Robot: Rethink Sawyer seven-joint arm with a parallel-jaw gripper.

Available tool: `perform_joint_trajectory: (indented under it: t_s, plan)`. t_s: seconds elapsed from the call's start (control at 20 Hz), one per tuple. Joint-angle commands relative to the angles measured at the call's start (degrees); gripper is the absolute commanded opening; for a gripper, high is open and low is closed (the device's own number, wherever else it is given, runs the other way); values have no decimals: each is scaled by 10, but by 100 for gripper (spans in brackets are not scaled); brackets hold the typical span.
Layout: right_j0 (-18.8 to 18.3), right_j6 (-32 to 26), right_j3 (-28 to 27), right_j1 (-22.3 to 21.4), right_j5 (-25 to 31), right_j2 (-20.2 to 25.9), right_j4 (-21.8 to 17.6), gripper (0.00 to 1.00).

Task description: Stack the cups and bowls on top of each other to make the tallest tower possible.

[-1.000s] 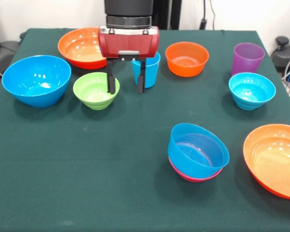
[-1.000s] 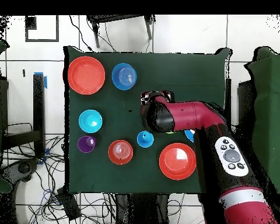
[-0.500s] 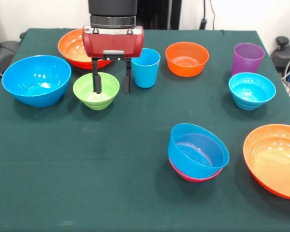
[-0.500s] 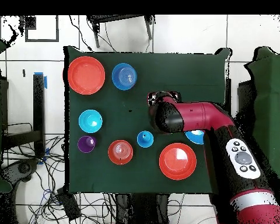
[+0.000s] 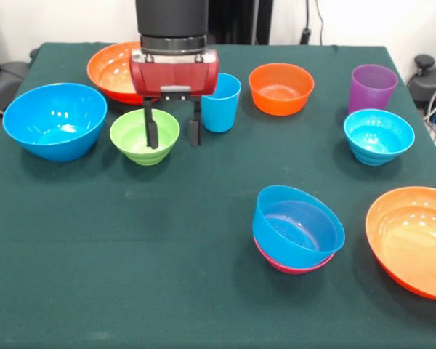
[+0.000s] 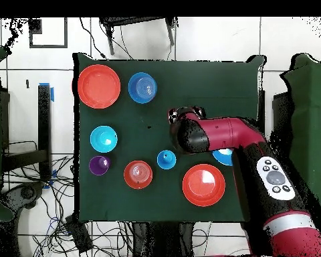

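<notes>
Tower (image 5: 298, 231) is barely started: one blue bowl nested on a pink bowl (image 5: 287, 266), sitting well apart from my gripper (image 5: 173, 134), toward the camera side of the table (image 5: 131, 247) in the front view. Everything else is loose and single: large blue bowl (image 5: 54, 120), two big orange bowls (image 5: 116, 69) (image 5: 413, 240), small orange bowl (image 5: 280, 88), cyan bowl (image 5: 378, 136), light blue cup (image 5: 221, 102), purple cup (image 5: 373, 87). So most of the stacking is left, by my read. My gripper is open and empty, fingers pointing down, wide gap. The green bowl (image 5: 134, 138) is well behind it, away from the front camera: both fingers are in front of the bowl, high above the table, and one only overlaps it in the front view. Neither finger touches the bowl yet. Light blue cup is well behind the fingers. Overhead, my arm covers the green bowl, so no cross-check there. Judgement: still to line up for a rim pinch on the green bowl, then carry to the tower.
</notes>
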Motion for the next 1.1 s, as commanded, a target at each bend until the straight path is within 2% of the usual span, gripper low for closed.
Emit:
perform_joint_trajectory:
  t_s: [0.05, 0.3, 0.65, 0.75, 0.95, 1.1]
  plan:
    - [10, -94, -28, 66, 28, 37, -64, 100]
    - [37, -71, -52, 71, 24, 25, -77, 100]
    - [27, -86, -56, 68, 49, 45, -66, 100]
    - [25, -84, -47, 56, 58, 45, -60, 100]
    - [14, -123, -17, 8, 145, 43, -35, 100]
    - [-12, -139, 10, -16, 159, 57, -27, 100]
